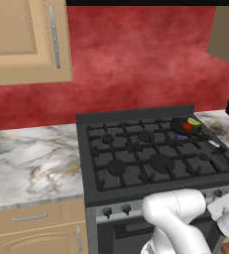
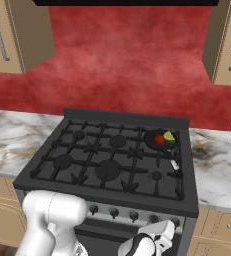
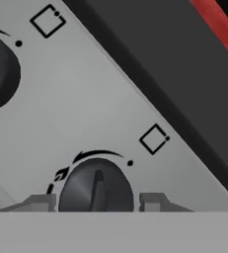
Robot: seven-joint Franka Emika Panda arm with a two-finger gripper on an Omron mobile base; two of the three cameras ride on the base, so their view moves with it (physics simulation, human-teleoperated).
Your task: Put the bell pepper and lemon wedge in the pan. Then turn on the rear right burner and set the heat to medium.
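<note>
A black stove [image 2: 107, 165] with cast grates sits between two marble counters [image 1: 31, 163]. Dark knobs [image 2: 114, 212] line its grey front panel [image 3: 86, 99]; up close, one knob [image 3: 96, 187] has a curved arc mark above it. Behind is a red wall [image 1: 136, 59], with tan cabinets [image 1: 22, 39] above.
</note>
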